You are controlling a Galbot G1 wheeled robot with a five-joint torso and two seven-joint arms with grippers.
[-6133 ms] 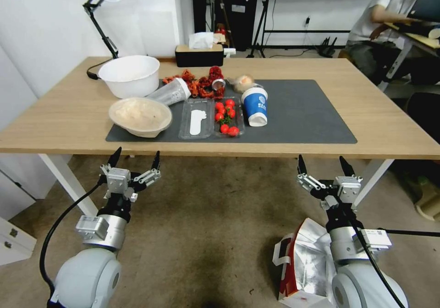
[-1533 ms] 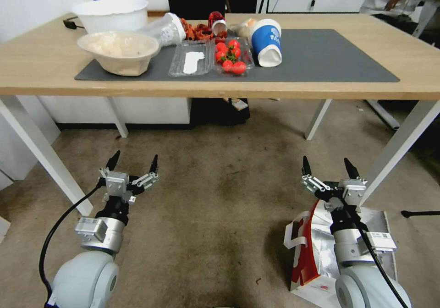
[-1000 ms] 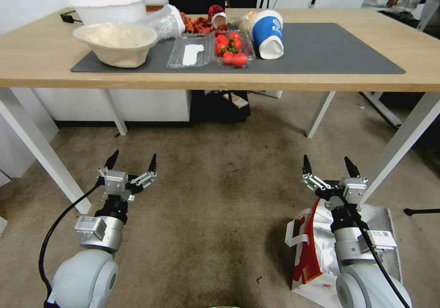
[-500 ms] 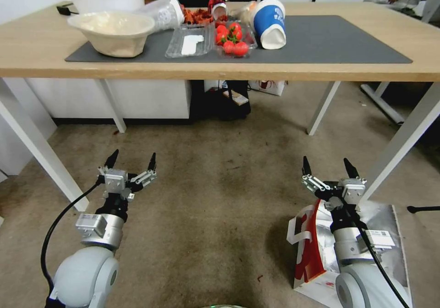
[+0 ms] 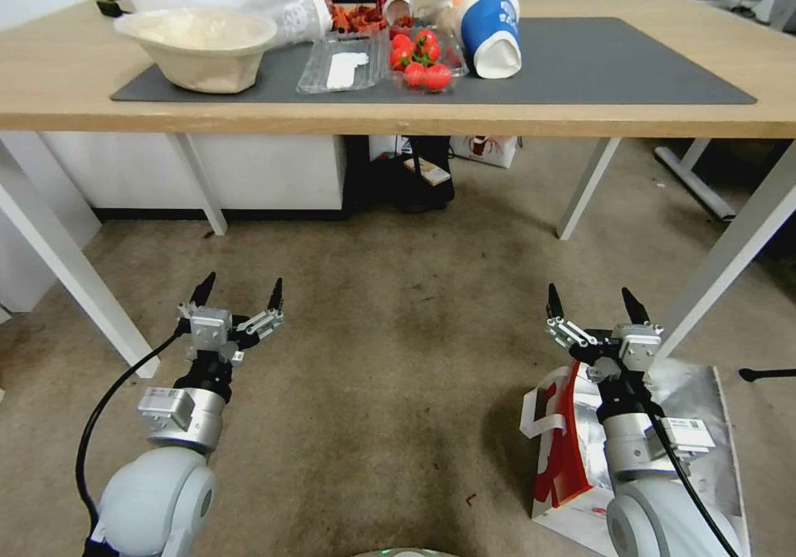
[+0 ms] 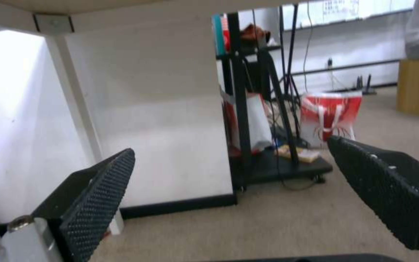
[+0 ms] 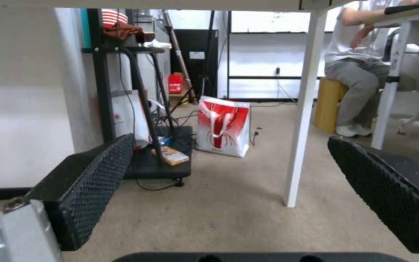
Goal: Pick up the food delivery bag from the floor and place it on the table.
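The bag (image 5: 572,449) stands on the floor (image 5: 390,375) beside the table (image 5: 580,118), beneath the right gripper (image 5: 595,307). Both the right and the left gripper (image 5: 239,292) are spread wide and empty. The paper likely crumples easily; the strap handle (image 5: 539,412) looks the safest hold.

The left gripper (image 6: 229,193) hung with its fingers (image 6: 98,203) spread wide above the floor (image 6: 267,222). Beyond them a white table leg (image 6: 76,109) rose, and right of it stood a black stand (image 6: 267,160) and a red-and-white bag (image 6: 328,116).
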